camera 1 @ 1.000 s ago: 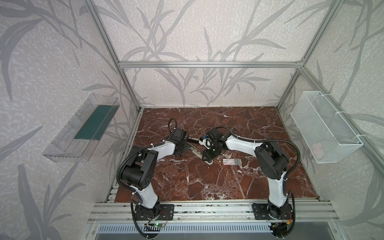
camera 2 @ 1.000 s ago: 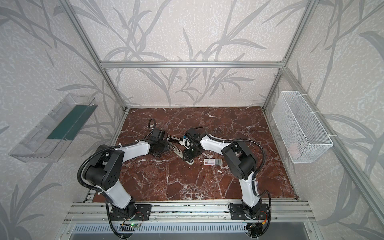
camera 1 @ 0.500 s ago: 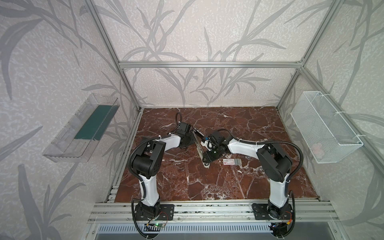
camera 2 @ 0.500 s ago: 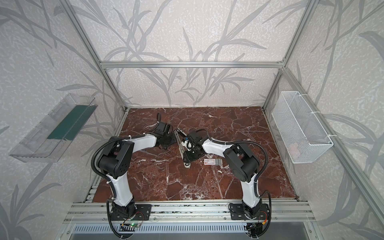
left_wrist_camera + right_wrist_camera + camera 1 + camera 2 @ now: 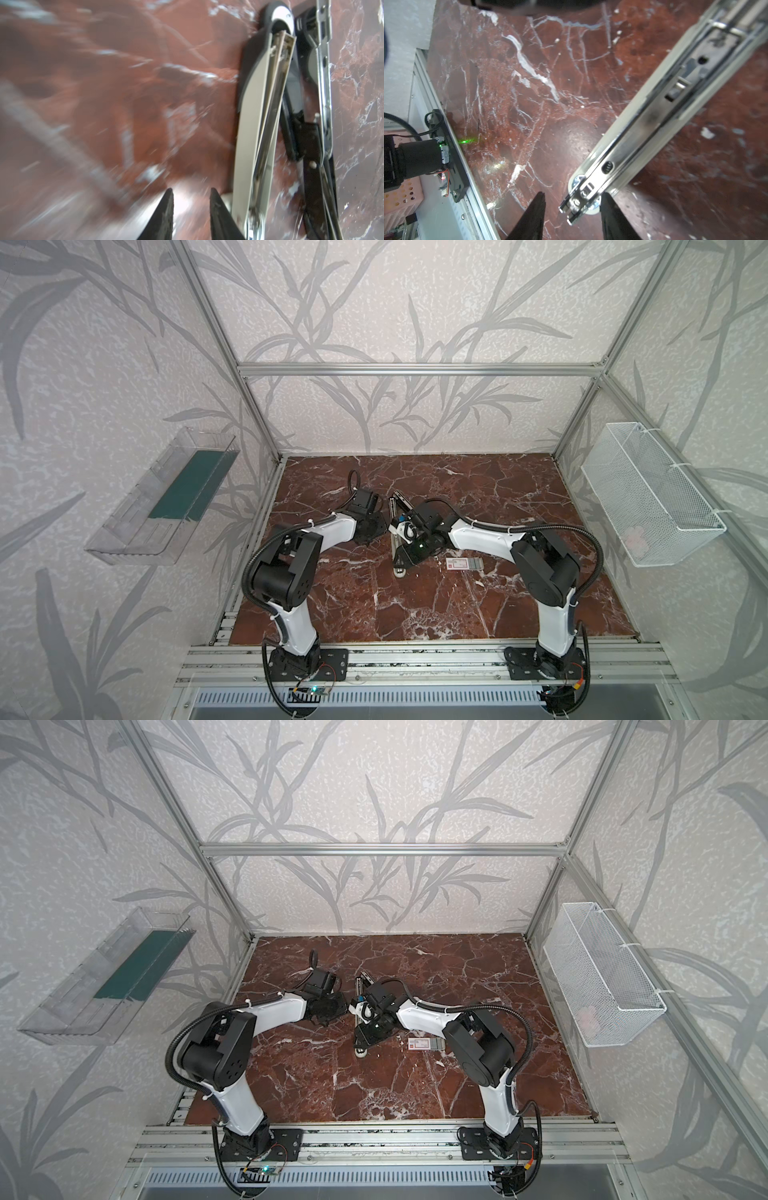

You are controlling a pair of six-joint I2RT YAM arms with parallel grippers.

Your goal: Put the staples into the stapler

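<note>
Right claw (image 5: 574,194) spread, unclamped, straddling rail end of opened stapler (image 5: 654,116) on table (image 5: 457,614). Left claw (image 5: 191,190) part-spread, empty, just beside stapler. Staples not discernible; staple box (image 5: 464,564) lies near stapler. Advice: withdraw straight, avoid nudging stapler, keep rail exposed.

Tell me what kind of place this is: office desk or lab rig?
Probably a lab robot cell, not an office: aluminium frame with wallpapered panels, left arm and right arm bolted to a front rail, marble-look tabletop.
</note>
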